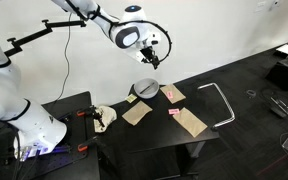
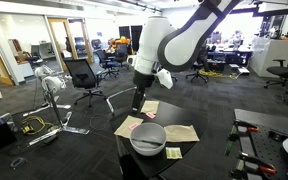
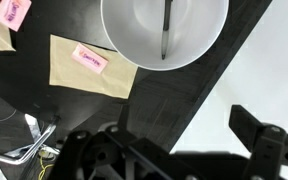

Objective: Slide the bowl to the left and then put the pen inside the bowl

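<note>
- My gripper has its jaws spread wide with nothing between them. In the wrist view the two dark fingers stand well apart at the bottom of the frame.
- At 12 o'clock from the jaws sits the bowl, white and upright on the black table. A thin dark stick that I take for the pen lies inside it, running from 12 to 6 across the bottom.
- At about 8 o'clock of the bowl, a tan paper sheet with a pink label lies just beside the rim.
- In both exterior views the gripper hangs above the bowl and apart from it.
- I judge the task all but finished; what is left for me is a clean lift away.
- What worries me is the table's edge, which runs close by the bowl at 4 o'clock in the wrist view. If I dip or swing sideways, a spread finger could clip the rim. That could shove the bowl toward the edge or tip it and roll the pen out.
</note>
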`<state>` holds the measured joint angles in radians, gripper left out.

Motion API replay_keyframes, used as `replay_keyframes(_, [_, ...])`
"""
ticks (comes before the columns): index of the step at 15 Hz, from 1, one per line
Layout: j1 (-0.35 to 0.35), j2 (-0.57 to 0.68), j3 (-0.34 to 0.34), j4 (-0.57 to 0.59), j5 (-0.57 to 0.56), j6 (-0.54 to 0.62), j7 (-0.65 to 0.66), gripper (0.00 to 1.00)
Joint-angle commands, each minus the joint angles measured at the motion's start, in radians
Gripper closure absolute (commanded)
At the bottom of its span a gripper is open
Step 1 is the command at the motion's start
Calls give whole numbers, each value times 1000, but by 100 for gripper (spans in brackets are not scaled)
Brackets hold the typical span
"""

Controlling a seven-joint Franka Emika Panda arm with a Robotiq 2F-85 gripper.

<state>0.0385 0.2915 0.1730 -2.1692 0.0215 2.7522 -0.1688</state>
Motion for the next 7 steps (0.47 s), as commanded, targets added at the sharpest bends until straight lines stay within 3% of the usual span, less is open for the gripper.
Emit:
replay_keyframes(1, [13,-87,-24,-62,-10,3,20,0])
replay_keyframes(2, [11,-36,-14,-15,3,-3,1,0])
replay_keyframes(7, [11,-57,-21,-35,2,-3,1,0])
